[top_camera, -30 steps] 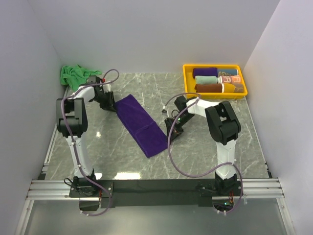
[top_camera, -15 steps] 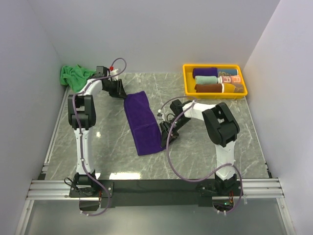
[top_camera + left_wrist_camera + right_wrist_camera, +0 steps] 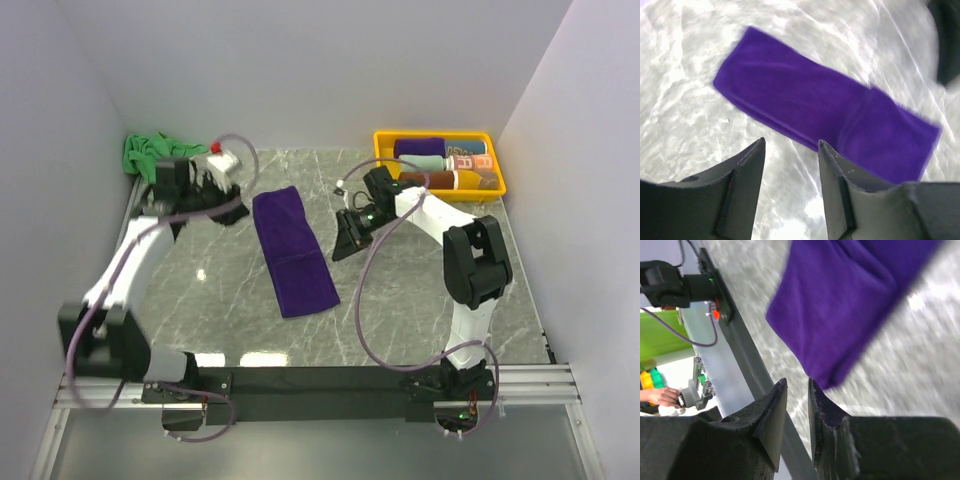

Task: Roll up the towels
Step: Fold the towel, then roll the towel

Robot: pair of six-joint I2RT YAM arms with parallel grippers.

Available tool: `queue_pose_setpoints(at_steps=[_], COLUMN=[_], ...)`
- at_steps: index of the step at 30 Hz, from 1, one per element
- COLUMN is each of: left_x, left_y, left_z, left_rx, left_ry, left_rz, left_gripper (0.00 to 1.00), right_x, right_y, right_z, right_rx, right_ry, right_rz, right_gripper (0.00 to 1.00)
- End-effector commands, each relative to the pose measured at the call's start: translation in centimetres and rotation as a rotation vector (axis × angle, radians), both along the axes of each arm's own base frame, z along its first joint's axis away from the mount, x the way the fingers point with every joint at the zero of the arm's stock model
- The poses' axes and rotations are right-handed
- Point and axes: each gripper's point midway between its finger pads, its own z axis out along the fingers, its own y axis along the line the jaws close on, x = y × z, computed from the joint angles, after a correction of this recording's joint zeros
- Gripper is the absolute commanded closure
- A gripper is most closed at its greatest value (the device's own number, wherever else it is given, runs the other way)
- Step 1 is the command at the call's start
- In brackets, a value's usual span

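Not much progress to report, honestly. Nothing out on the desk [image 3: 420, 290] has been rolled yet, so both towels are judged as left to do.

The purple towel [image 3: 290, 252] is laid flat around the middle of the desk, between the two arms. It's been folded into a long narrow strip, and a step can be seen across it in the left wrist view where one layer overlaps another. The edges look fairly straight, so it's probably ready to be rolled from one short end. That part is just a guess.

The green towel [image 3: 147, 153] is bunched up in the far left corner by the wall. It isn't spread out at all, so flattening and folding would be needed first.

The left pincer [image 3: 790, 152] is held fairly wide above the desk just beside the purple strip, with nothing in it. The right pincer [image 3: 796, 390] is down to a narrow gap, also empty, near the strip's other side.

A few rolled cloths can be made out in the yellow tray [image 3: 378, 165] at the far right.
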Motion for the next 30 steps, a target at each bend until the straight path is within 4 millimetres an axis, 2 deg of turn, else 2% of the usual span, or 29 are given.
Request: queue_pose_setpoints(at_steps=[1, 2, 3, 4, 5, 6, 7, 8, 11, 12, 15, 18, 22, 24, 30], left_x=[-5.5, -7.6, -8.5, -10.0, -11.1, -12.0, -13.2, -14.1, -16.1, -16.7, -18.6, -20.4, -20.5, -19.7, -18.7], left_y=[-2.3, -2.4, -3.0, -4.7, -5.3, -4.9, -6.8, -7.2, -10.3, -11.1, -13.5, -15.5, -16.9, -17.4, -17.1], left_z=[-3.5, -4.4, -4.8, -5.3, -5.3, -7.3, -7.5, -8.3, -8.8, -9.2, -10.8, -12.2, -13.6, -14.2, -16.8], left_rx=[0.18, 0.242, 0.272, 0.297, 0.32, 0.389, 0.395, 0.408, 0.413, 0.413, 0.443, 0.467, 0.492, 0.509, 0.586], left_ry=[-0.076, -0.114, -0.147, -0.182, -0.229, -0.231, -0.271, -0.278, -0.299, -0.288, -0.249, -0.257, -0.259, -0.259, -0.248], left_rz=[-0.208, -0.247, -0.278, -0.347, -0.374, -0.384, -0.452, -0.477, -0.564, -0.585, -0.636, -0.692, -0.697, -0.671, -0.662], left_gripper=[0.48, 0.48, 0.49, 0.48, 0.48, 0.48, 0.47, 0.47, 0.5, 0.5, 0.54, 0.57, 0.56, 0.57, 0.6], right_x=[0.4, 0.9, 1.0, 0.8, 1.1, 1.4, 1.5, 1.9, 2.4, 2.1, 1.8, 1.6, 1.6, 1.5, 1.0], right_y=[3.2, 4.0, 4.5, 5.3, 5.9, 6.4, 6.8, 7.4, 7.7, 7.8, 7.6, 7.3, 7.2, 7.1, 6.9], right_z=[1.0, 1.5, 0.9, 0.7, 0.8, 0.1, -0.3, -0.7, -3.6, -5.3, -7.5, -8.8, -9.1, -9.1, -9.0], right_rx=[0.044, 0.052, 0.05, 0.051, 0.053, 0.049, 0.048, 0.042, -0.006, -0.028, -0.059, -0.078, -0.085, -0.084, -0.088], right_ry=[-0.022, -0.037, -0.016, -0.014, -0.026, -0.023, -0.028, -0.051, -0.005, 0.039, 0.088, 0.097, 0.106, 0.107, 0.114], right_rz=[0.046, 0.056, 0.061, 0.076, 0.082, 0.082, 0.083, 0.085, 0.06, 0.06, 0.058, 0.046, 0.04, 0.037, 0.044], right_gripper=[0.69, 0.69, 0.69, 0.69, 0.69, 0.69, 0.68, 0.68, 0.68, 0.69, 0.7, 0.7, 0.7, 0.7, 0.7])
